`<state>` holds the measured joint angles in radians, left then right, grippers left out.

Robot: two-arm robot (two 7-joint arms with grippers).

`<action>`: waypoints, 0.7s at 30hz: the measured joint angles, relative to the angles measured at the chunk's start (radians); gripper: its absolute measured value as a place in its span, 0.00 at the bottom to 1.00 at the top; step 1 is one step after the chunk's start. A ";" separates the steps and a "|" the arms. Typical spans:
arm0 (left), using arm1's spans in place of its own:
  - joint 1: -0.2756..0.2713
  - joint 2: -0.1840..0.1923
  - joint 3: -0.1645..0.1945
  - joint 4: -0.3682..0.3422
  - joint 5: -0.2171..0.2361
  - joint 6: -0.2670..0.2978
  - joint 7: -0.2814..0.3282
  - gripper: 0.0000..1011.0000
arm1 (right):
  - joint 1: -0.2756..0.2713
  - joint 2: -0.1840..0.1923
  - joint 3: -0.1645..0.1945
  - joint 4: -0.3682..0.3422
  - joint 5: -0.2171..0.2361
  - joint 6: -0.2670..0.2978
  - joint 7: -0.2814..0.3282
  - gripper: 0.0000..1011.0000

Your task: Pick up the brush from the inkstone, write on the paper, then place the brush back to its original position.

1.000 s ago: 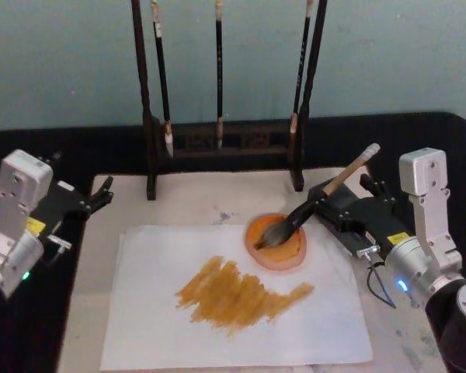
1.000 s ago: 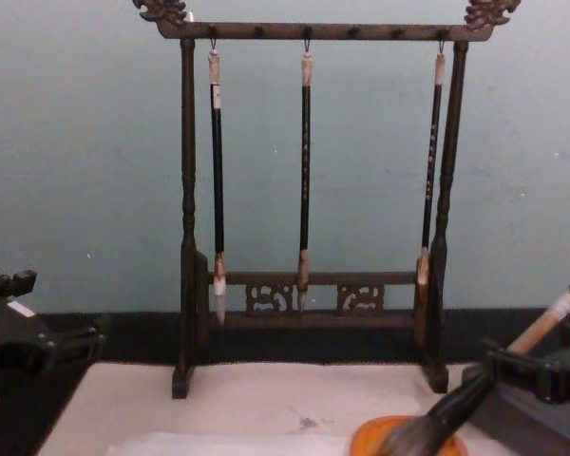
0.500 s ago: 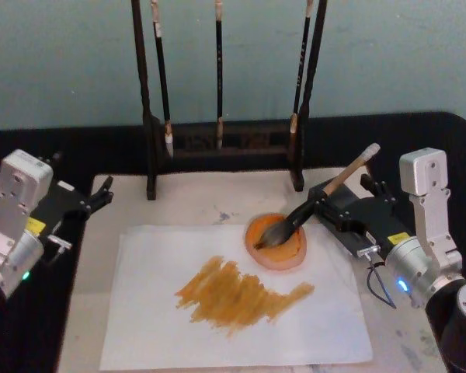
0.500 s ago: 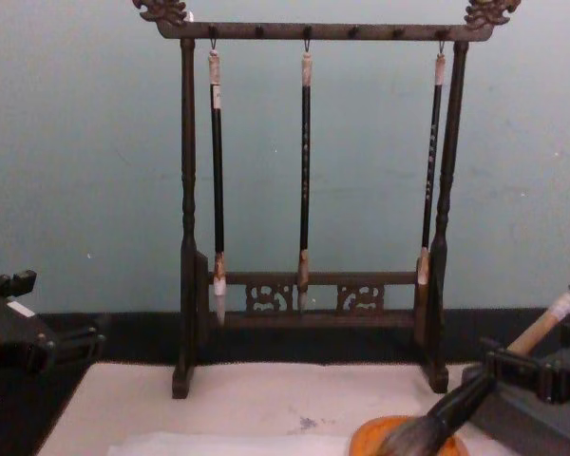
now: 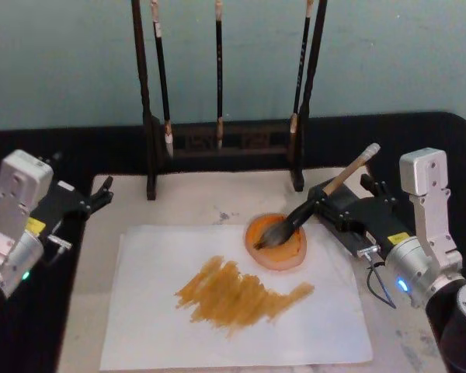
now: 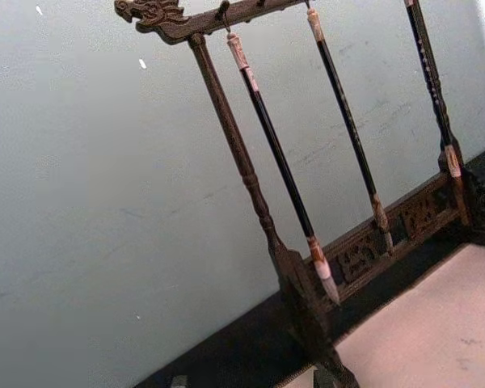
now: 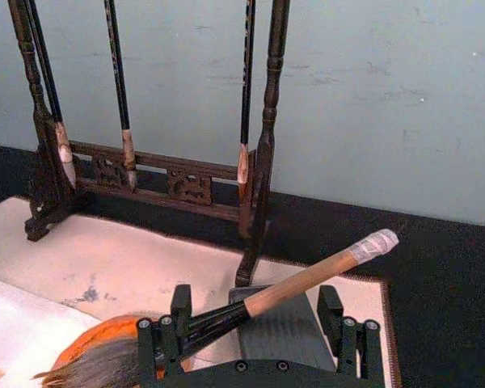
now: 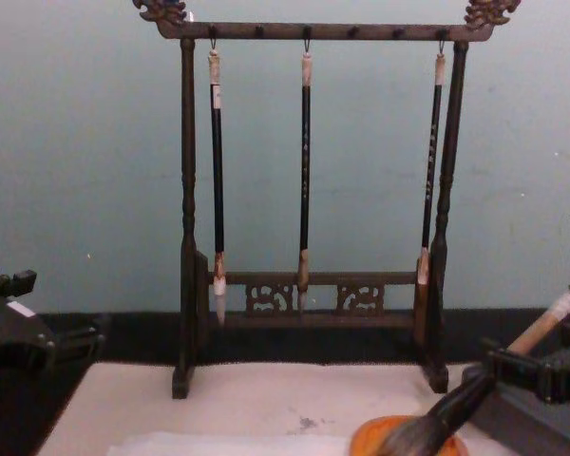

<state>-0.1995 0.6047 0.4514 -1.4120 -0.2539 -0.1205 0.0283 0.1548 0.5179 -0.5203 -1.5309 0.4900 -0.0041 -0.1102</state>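
The thick pale-handled calligraphy brush (image 5: 311, 208) lies slanted, its bushy head in the round orange inkstone (image 5: 277, 241) at the far right edge of the wide cream paper (image 5: 233, 299), which carries orange strokes. The right gripper (image 5: 335, 199) has its fingers spread either side of the handle. The left gripper (image 5: 101, 194) waits off the desk's (image 5: 194, 203) left edge; its fingers are open. The dark wooden brush rack (image 5: 225, 144) bounds the far side.
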 joint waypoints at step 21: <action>0.000 0.000 0.000 0.000 0.000 0.000 0.000 1.00 | 0.000 0.000 0.000 0.000 0.000 0.000 0.000 0.99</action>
<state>-0.1995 0.6047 0.4514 -1.4119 -0.2539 -0.1205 0.0283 0.1548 0.5179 -0.5202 -1.5309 0.4899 -0.0041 -0.1102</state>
